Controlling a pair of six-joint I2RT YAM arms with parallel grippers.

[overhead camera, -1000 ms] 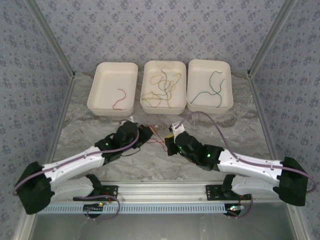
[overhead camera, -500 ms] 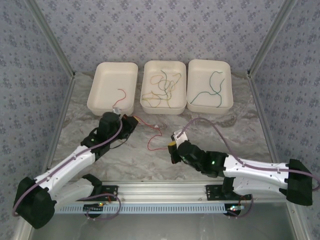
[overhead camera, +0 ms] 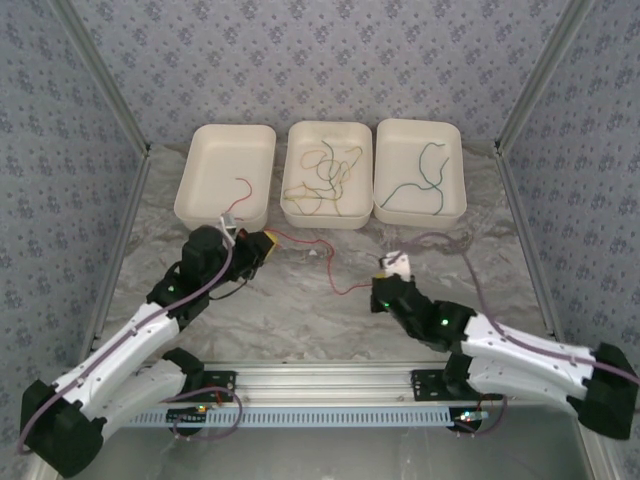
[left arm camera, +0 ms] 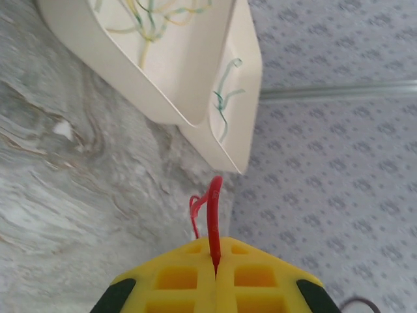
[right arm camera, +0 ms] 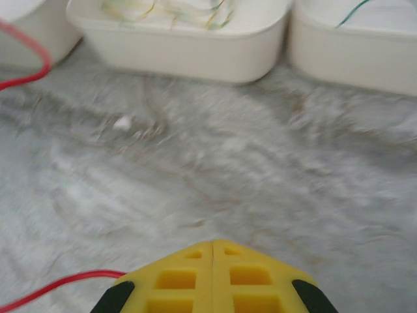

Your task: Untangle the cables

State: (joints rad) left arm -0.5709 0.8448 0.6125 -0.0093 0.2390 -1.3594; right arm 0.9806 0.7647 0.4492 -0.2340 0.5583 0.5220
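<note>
1. Top view: I see the red cable [overhead camera: 325,262] strung over the table [overhead camera: 300,320] between the left gripper [overhead camera: 264,241] and the right gripper [overhead camera: 380,290]. Other cables [overhead camera: 322,180] lie in the trays [overhead camera: 222,218].
2. Left wrist: the left gripper [left arm camera: 217,251] is clenched on the red cable [left arm camera: 213,208].
3. Right wrist: the right gripper [right arm camera: 213,251] is clamped tight, and the red cable [right arm camera: 52,285] enters beneath it.

- Far side of the counter [overhead camera: 300,320] is blocked by the left tray [overhead camera: 215,170], middle tray [overhead camera: 327,222] and right tray [overhead camera: 418,218], set nearly touching.
- Mid-counter is crossed by a red cable [overhead camera: 331,270] running from the left gripper [overhead camera: 268,240] to the right gripper [overhead camera: 380,290].
- Bare counter is noted nearward of the cable and along the right wall [overhead camera: 570,150].
</note>
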